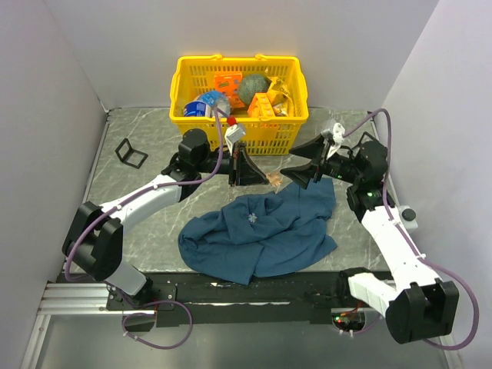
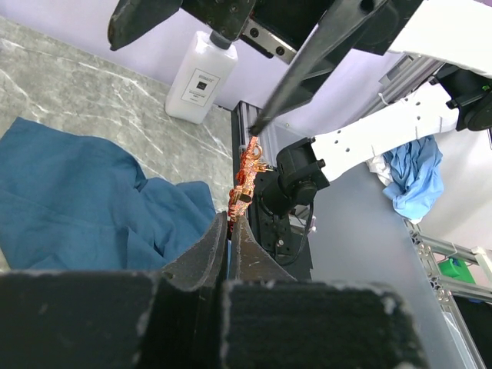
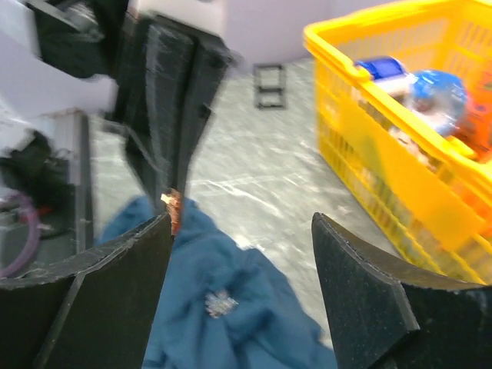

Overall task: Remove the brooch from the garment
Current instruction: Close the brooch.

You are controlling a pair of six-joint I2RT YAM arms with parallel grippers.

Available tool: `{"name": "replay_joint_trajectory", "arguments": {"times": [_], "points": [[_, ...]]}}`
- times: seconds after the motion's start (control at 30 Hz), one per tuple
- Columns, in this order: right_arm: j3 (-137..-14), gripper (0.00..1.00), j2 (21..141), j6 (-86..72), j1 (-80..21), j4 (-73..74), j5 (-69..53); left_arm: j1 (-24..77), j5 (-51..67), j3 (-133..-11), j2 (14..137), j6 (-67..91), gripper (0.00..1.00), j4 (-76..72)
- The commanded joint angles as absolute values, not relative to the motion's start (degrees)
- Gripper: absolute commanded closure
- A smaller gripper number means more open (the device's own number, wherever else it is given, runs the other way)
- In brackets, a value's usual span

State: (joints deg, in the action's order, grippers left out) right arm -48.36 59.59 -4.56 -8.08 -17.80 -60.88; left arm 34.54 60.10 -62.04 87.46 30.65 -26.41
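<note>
A crumpled dark blue cloth garment (image 1: 261, 234) is spread on the grey marbled table (image 1: 157, 231), nearest the arm bases. Just over its far edge, the tiny orange-red metal brooch (image 2: 244, 173) is pinched at the tips of the left claw (image 2: 231, 223), which is pressed together on it. The brooch appears held clear of the cloth. The right claw (image 3: 242, 261) is spread wide just beside the brooch. Farther back, a yellow plastic basket (image 1: 284, 131) is seen. Removal seems nearly done. Next, the brooch would need to be carried aside and set down gently.
</note>
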Motion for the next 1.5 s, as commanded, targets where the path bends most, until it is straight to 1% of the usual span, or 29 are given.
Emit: {"name": "replay_joint_trajectory", "arguments": {"times": [0.0,0.03,0.13,0.33,0.5,0.6,0.77,1.07,1.27,1.37,1.4,1.47], "points": [[-51.76,0.22,57.31,9.20,-7.91,-4.85,-55.37,34.80,59.94,-62.14,85.52,30.32,0.99,-27.86],[-51.94,0.22,57.22,10.53,-7.91,-1.09,-54.41,34.80,60.03,-62.05,85.52,30.32,0.99,-27.95],[-51.51,0.24,56.34,15.63,-7.91,3.15,-54.14,34.80,60.20,-62.05,85.78,31.02,0.99,-28.47],[-50.54,0.25,53.88,18.19,-8.00,7.20,-58.53,34.89,60.12,-61.79,85.87,31.38,0.99,-29.09],[-53.70,0.27,53.44,19.68,-8.35,12.81,-64.41,34.89,59.94,-61.96,85.43,30.94,0.99,-28.57],[-54.75,0.27,53.44,19.43,-8.87,13.71,-67.40,34.89,60.03,-61.88,85.34,30.68,0.99,-28.39],[-56.07,0.27,54.22,16.27,-9.14,11.69,-68.90,34.89,59.85,-61.52,85.34,30.58,0.99,-28.48],[-56.87,0.28,57.30,17.32,-11.78,11.87,-67.59,34.89,59.94,-61.35,85.52,30.94,0.99,-29.09],[-56.78,0.29,55.02,15.56,-11.51,8.97,-65.66,34.89,60.03,-61.26,85.52,30.59,0.99,-29.00],[-60.02,0.30,55.28,19.57,-10.73,14.04,-64.86,34.89,60.03,-61.35,85.43,30.24,0.99,-28.57],[-60.99,0.31,55.37,21.17,-10.46,17.72,-64.43,34.89,60.12,-61.35,85.43,30.23,0.99,-28.56],[-62.14,0.32,54.76,24.33,-9.84,19.07,-62.06,34.89,60.90,-61.26,85.25,30.67,0.99,-29.00]]}}
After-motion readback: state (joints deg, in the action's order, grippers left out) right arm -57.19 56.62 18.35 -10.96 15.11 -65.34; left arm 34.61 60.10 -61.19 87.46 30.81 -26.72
